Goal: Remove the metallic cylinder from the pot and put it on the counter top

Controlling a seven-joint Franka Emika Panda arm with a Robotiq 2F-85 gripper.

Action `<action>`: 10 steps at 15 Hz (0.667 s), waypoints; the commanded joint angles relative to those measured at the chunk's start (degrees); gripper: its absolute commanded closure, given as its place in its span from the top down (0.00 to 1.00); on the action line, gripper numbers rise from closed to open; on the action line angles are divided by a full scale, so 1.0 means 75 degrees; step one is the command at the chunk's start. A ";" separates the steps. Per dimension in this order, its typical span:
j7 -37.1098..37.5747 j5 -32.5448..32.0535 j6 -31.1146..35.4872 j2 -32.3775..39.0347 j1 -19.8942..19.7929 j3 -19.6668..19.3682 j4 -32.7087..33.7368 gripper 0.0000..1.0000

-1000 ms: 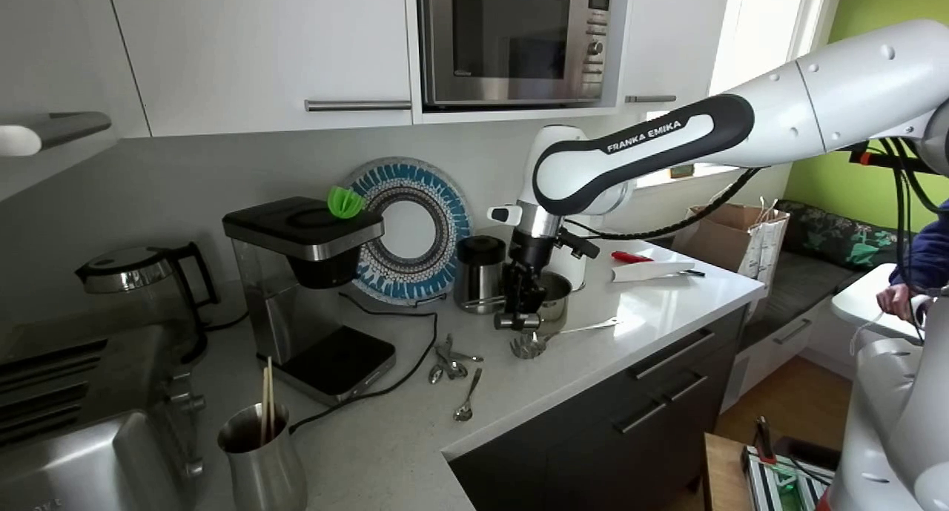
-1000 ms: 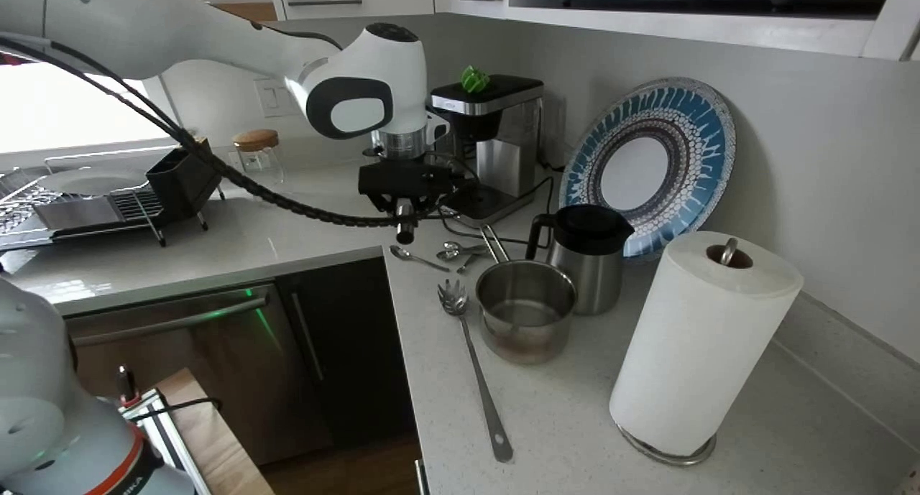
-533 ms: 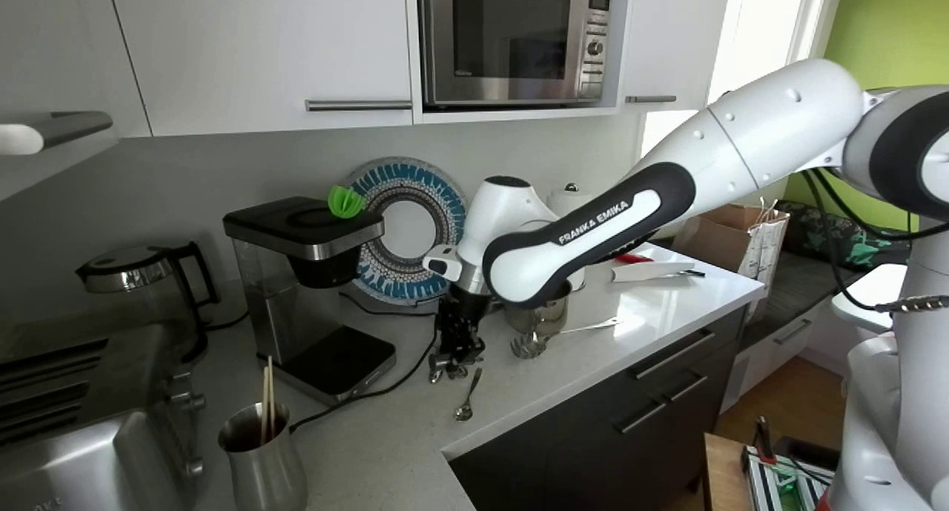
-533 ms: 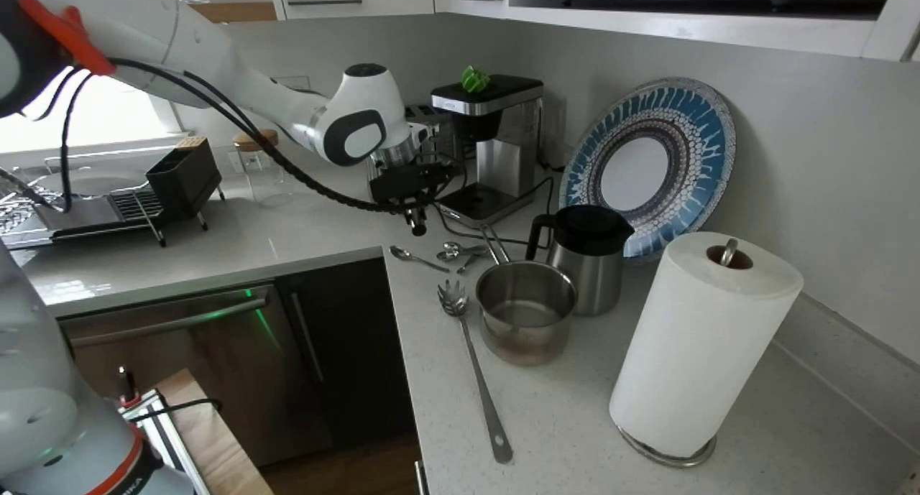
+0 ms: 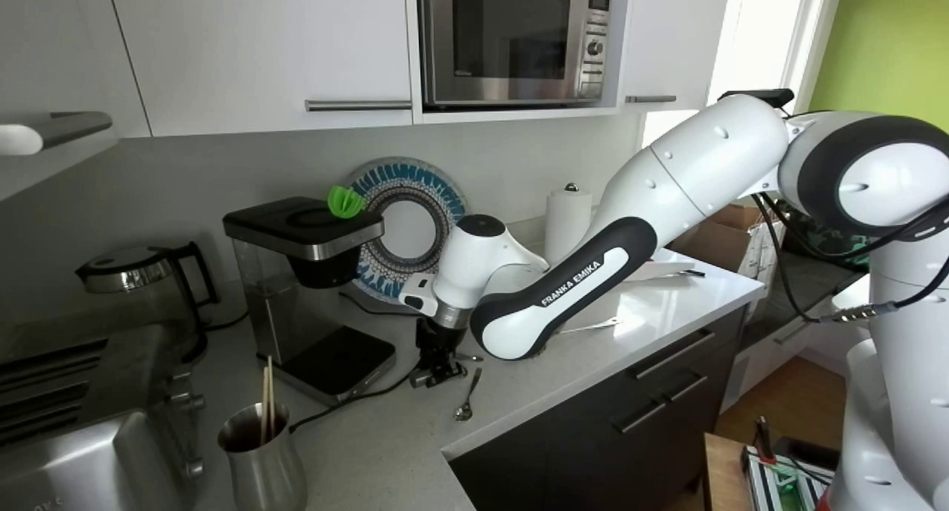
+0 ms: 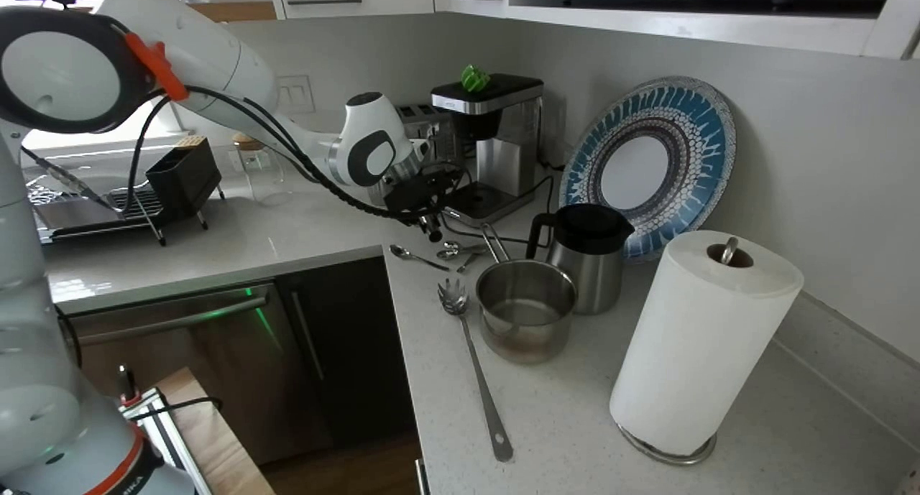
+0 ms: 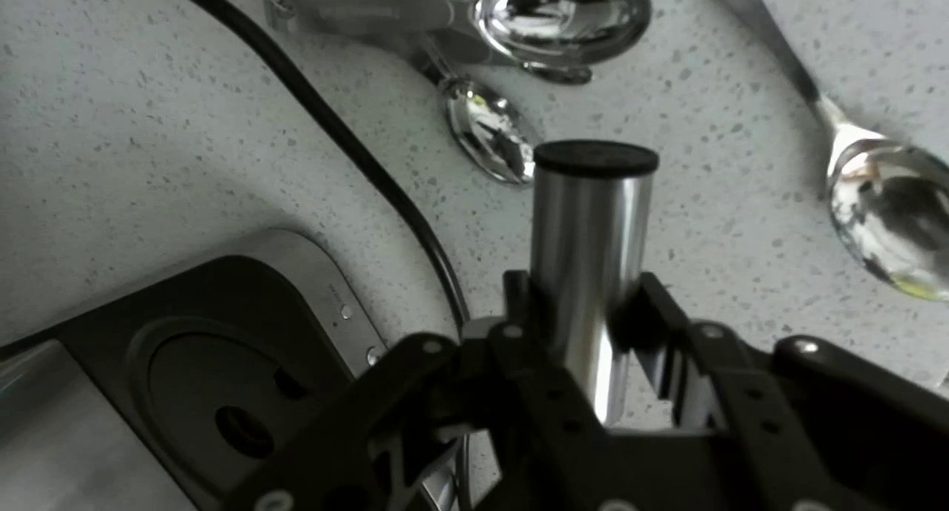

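Note:
The metallic cylinder, shiny steel with a black end cap, is in my gripper (image 7: 586,311); the cylinder (image 7: 589,222) lies lengthwise between the two fingers in the wrist view. In an exterior view my gripper (image 5: 436,366) holds the cylinder (image 5: 420,380) low over the counter top (image 5: 371,437), near the coffee maker's base. Whether the cylinder touches the counter cannot be told. In an exterior view the cylinder's dark end (image 6: 433,230) shows beneath the gripper. The steel pot (image 6: 525,340) stands on the counter top (image 6: 575,409), apart from the gripper, with nothing visible inside.
Several spoons (image 7: 567,18) lie near the cylinder, with a single spoon (image 7: 893,207) to the right. A black cable (image 7: 356,147) runs past the coffee maker (image 5: 326,363). A slotted server (image 6: 478,373), a steel jug (image 6: 589,265) and a paper roll (image 6: 704,344) stand or lie around the pot.
The gripper, holding the cylinder, has moved away from beside the pot toward the coffee maker and lower, tilting on the way. The pot and spoons have not moved.

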 commanded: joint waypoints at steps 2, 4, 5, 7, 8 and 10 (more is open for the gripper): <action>-0.0018 -0.0381 0.0637 0.0135 -0.0154 0.0043 0.0184 0.11; -0.0241 -0.0537 0.0952 0.0256 -0.0276 -0.0002 0.0307 0.11; -0.0400 -0.0582 0.1058 0.0337 -0.0368 -0.0007 0.0383 0.11; -0.0587 -0.0709 0.1190 0.0486 -0.0493 -0.0061 0.0497 0.11; -0.0677 -0.0758 0.1185 0.0558 -0.0568 -0.0096 0.0558 0.11; -0.0880 -0.0757 0.1196 0.0721 -0.0705 -0.0102 0.0642 0.11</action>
